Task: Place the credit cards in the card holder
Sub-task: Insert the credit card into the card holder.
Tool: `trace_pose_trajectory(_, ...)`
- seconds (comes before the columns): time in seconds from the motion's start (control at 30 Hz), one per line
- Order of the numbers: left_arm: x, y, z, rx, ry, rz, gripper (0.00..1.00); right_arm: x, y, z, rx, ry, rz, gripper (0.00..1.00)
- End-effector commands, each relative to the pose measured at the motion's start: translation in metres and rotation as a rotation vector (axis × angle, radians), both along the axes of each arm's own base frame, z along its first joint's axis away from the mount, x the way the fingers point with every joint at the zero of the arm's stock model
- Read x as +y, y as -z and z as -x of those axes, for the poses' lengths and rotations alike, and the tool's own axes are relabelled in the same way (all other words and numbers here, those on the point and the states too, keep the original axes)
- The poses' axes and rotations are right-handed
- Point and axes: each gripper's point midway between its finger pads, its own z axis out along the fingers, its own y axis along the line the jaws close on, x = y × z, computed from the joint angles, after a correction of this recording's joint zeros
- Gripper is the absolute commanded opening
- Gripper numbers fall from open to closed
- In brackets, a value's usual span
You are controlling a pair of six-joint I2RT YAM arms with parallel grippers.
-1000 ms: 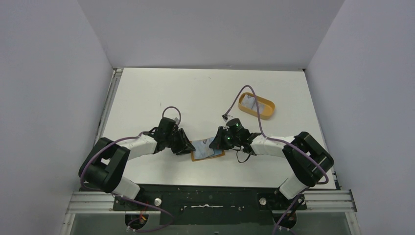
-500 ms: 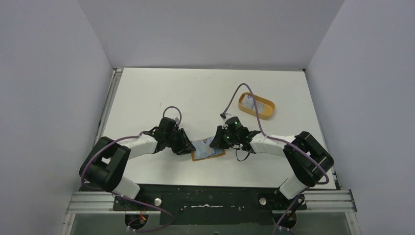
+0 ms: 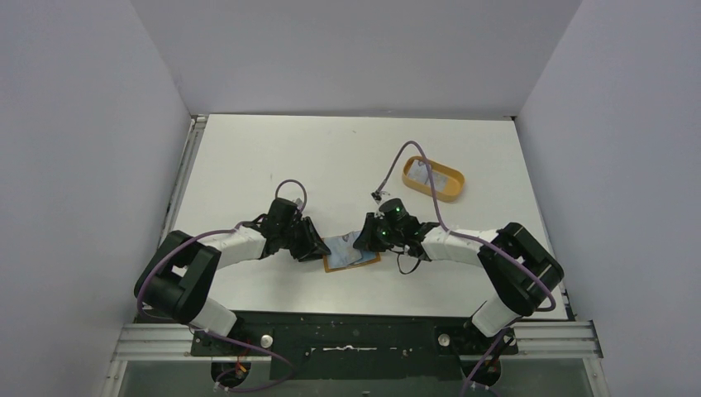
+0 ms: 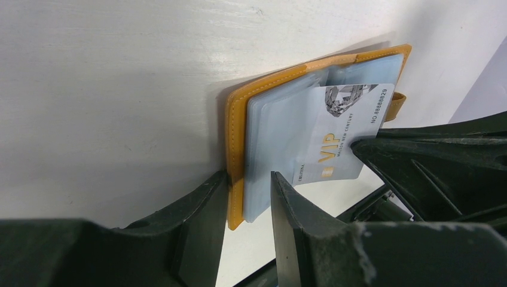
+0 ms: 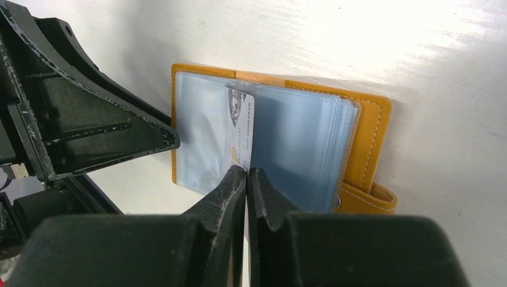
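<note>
Centrally on the table [image 3: 331, 157], we show the holder [image 4: 236, 119] lying open, its edge clamped by the left gripper [image 4: 248, 179]. The right gripper [image 5: 246, 173] pinches the card [image 4: 347, 131], partly entered in a sleeve [image 5: 203, 143]. We judge the card light, stiff and slippery, best held by its edge; the sleeves look limp.

Credit card [image 4: 344, 134]: gold "VIP", "NO 88888829"; smaller print unreadable.

On the card holder [image 4: 234, 119]: orange leather-look cover, stitched edge, with clear, slightly glossy plastic sleeves [image 4: 275, 131]. The credit card [image 4: 344, 137] is glossy pale plastic with metallic gold print. Smooth white table [image 4: 119, 60], streaky sheen; left gripper [image 4: 248, 177] matt black plastic, scuffed.
</note>
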Motion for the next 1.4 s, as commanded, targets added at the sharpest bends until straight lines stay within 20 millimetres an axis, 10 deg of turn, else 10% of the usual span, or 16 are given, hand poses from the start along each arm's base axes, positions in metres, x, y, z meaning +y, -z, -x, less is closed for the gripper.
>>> trace_pose_trajectory(0.0, 0.015, 0.025, 0.016, 0.060, 0.011, -0.094, 0.31, -0.004, 0.009, -0.003, -0.018, 0.072, 0.000, 0.00)
trace_pose_trajectory(1.37, 0.015, 0.027, 0.015, 0.069, 0.017, -0.104, 0.31, -0.015, 0.013, 0.003, -0.063, -0.087, 0.161, 0.00)
